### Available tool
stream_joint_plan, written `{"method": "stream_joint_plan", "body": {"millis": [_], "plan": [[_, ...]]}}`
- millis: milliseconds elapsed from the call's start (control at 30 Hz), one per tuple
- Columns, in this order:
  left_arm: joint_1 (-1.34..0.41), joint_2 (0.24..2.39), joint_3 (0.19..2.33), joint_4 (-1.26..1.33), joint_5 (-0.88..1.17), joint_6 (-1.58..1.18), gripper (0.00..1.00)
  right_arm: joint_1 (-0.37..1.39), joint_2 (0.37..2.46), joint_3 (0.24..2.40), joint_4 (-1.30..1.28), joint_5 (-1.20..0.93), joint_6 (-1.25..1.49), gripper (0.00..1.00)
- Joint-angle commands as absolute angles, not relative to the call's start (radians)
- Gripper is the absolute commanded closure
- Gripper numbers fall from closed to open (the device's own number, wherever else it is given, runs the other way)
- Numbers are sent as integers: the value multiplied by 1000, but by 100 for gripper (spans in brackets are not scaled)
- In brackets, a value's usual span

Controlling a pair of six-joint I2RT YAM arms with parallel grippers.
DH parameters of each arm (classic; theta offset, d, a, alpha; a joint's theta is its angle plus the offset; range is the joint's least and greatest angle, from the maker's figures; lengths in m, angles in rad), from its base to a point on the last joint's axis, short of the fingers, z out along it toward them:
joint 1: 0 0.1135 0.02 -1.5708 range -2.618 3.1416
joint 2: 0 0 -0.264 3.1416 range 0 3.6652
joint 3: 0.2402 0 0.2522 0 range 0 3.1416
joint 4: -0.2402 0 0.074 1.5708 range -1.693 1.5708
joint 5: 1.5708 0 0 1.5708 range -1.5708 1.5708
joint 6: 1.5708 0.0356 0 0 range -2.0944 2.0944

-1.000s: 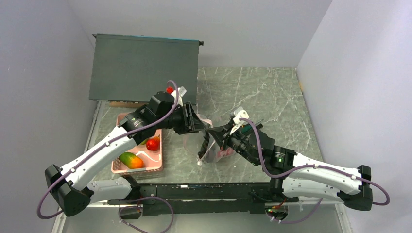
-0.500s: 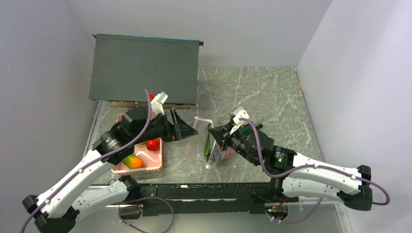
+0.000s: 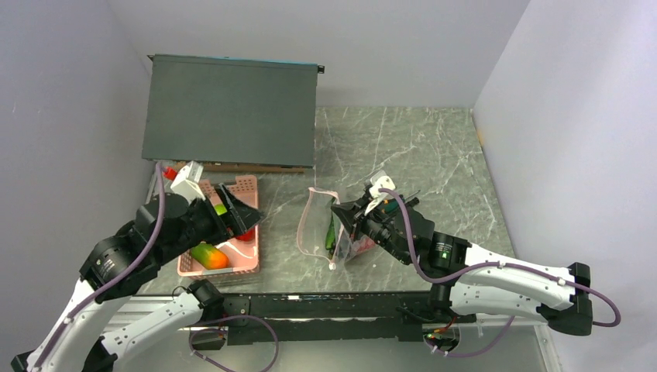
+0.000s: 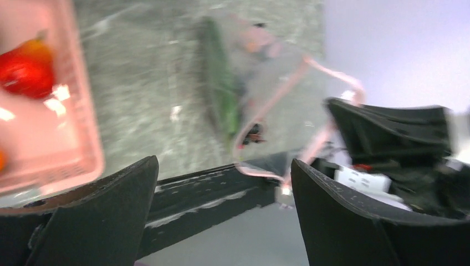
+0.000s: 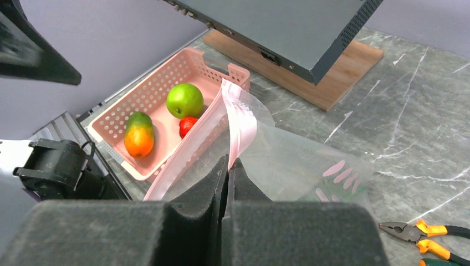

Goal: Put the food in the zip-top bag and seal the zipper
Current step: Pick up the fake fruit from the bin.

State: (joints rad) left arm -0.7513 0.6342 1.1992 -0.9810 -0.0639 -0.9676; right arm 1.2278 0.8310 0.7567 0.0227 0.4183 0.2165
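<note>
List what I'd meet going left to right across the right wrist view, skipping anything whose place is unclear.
In order: green-orange toy mango → round green toy apple → clear floppy plastic bag with a pink zipper strip → orange- and black-handled metal pliers.

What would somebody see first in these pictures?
A clear floppy bag sits in the middle of the table, its pink mouth strip pinched in the right fingers. At the left, a pink basket holds a green apple, a mango and a red fruit, with the left fingers wide open over it.
</note>
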Motion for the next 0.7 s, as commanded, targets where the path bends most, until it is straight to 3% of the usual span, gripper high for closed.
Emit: {"method": "stream_joint_plan", "body": {"millis": [0,200,467,667], "plan": [[-748,632,1152,-1258,-300,-1076,7,1234,830,781,69,439,216,100],[-747,656,1015,-1303,-440,-1210,9,1234,838,783,67,439,216,100],[-732,837,924,-1261,-506,-1262,1,1235,836,781,69,446,213,100],[-512,817,754,-1163,-475,-1240,0,1233,832,779,69,448,212,100]]}}
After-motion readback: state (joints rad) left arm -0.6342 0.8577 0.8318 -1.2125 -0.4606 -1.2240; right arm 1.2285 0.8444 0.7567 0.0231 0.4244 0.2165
